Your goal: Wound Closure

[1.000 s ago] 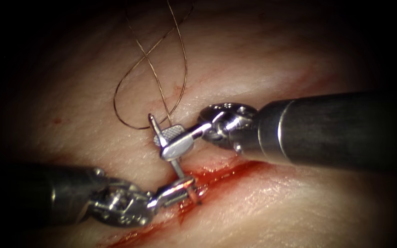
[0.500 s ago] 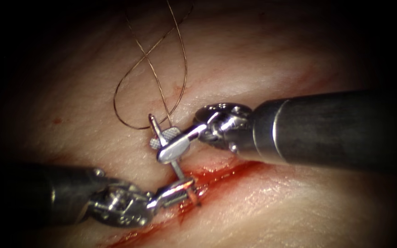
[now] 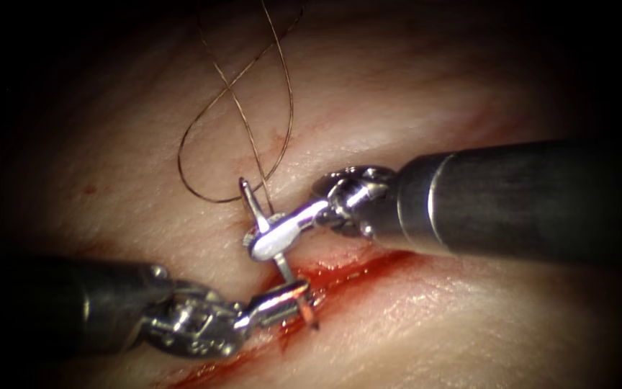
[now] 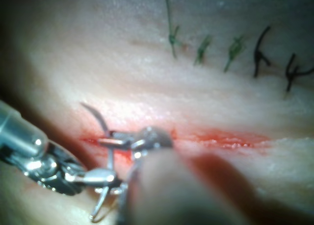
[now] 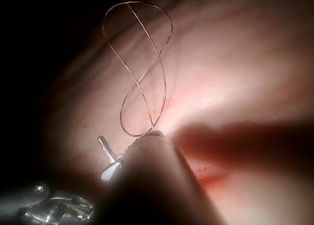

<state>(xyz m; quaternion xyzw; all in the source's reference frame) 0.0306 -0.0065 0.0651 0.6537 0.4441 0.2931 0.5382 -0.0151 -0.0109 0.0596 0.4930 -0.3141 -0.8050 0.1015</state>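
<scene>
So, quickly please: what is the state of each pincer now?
Left pincer: shut on the needle near its tip end, at the cut.
Right pincer: shut on the needle mid-curve, near the thread end.

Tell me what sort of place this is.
Likely a surgical training bench: two wristed needle drivers, the left tool and right tool, both gripping a curved needle over a cut in pork tissue, thread trailing.
</scene>
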